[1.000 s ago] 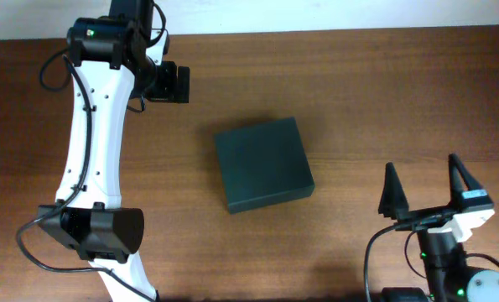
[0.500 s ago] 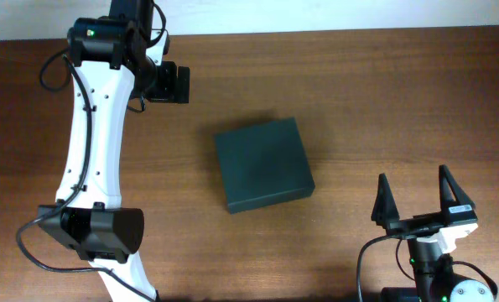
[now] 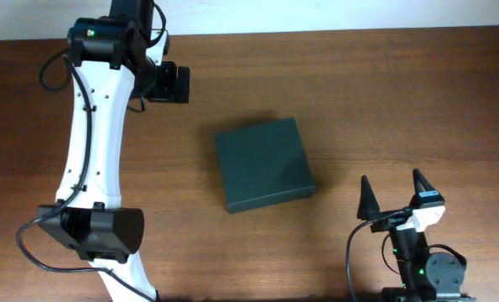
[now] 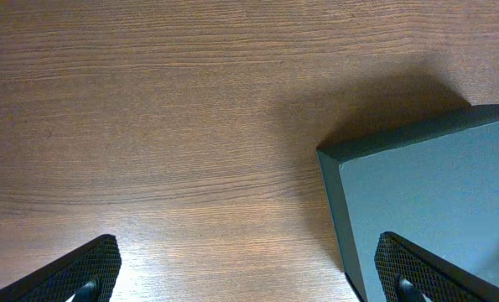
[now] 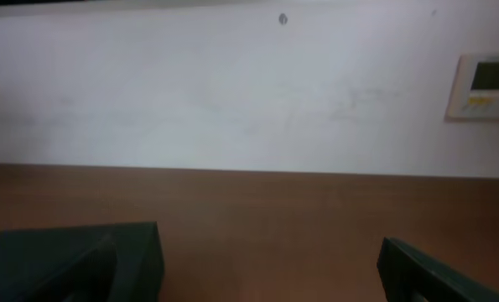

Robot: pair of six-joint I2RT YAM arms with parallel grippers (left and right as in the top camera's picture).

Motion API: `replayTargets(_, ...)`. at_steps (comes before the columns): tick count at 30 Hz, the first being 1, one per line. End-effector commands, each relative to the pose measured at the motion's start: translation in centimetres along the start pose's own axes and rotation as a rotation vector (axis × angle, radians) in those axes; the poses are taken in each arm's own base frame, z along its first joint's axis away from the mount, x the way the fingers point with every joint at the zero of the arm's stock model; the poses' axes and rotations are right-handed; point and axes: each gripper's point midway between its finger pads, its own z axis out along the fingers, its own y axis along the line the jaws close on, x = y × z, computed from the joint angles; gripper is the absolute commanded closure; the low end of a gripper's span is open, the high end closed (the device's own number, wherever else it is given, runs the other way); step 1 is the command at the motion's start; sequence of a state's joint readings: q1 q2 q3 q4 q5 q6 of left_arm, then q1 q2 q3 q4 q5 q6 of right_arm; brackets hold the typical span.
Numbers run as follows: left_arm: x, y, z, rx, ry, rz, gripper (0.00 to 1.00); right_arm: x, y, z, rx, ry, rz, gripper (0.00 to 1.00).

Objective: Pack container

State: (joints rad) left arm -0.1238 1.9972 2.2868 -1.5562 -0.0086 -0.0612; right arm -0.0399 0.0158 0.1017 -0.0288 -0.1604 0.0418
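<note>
On a brown wooden table (image 3: 383, 84), the container (image 3: 263, 164), a dark green-black matte box, lies flat near the centre with its lid down, slightly skewed to the table's edges and touched by neither arm. The left gripper (image 4: 249, 281) hangs beyond the box and to its left, jaws spread wide and holding nothing; its wrist camera catches one corner of the box just ahead. The right gripper (image 3: 394, 195) stands near the front edge, right of the box and apart from it. Its jaws are likewise parted and empty, and it points level toward a pale wall (image 5: 232, 101).

The box looks stiff and light, probably card or thin board, with a dull finish that should give the pads fair purchase. Crushing a wall seems a greater risk than slipping. It appears broader than either gripper's spread, so a grasp across the body looks unlikely to work. The free edge of the lid is the probable place to pinch, with the other arm steadying a side wall. Which edge carries the hinge cannot be made out. No goods for packing are in sight.
</note>
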Motion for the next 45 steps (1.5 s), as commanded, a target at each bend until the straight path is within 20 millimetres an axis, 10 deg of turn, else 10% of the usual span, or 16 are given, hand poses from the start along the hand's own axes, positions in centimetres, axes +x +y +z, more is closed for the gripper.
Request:
replayTargets(1,-0.1,0.2,-0.7,-0.007,-0.019,0.000,0.01,1.4,0.3,0.1,-0.025,0.020,0.003,0.01)
replayTargets(9,-0.1,0.2,-0.7,-0.007,-0.019,0.000,0.01,5.1,0.4,0.3,-0.037,0.113,0.020,0.01)
replayTargets(45,-0.1,0.2,-0.7,-0.007,-0.019,0.000,0.01,5.2,0.4,0.3,-0.036,0.114,0.020,0.01)
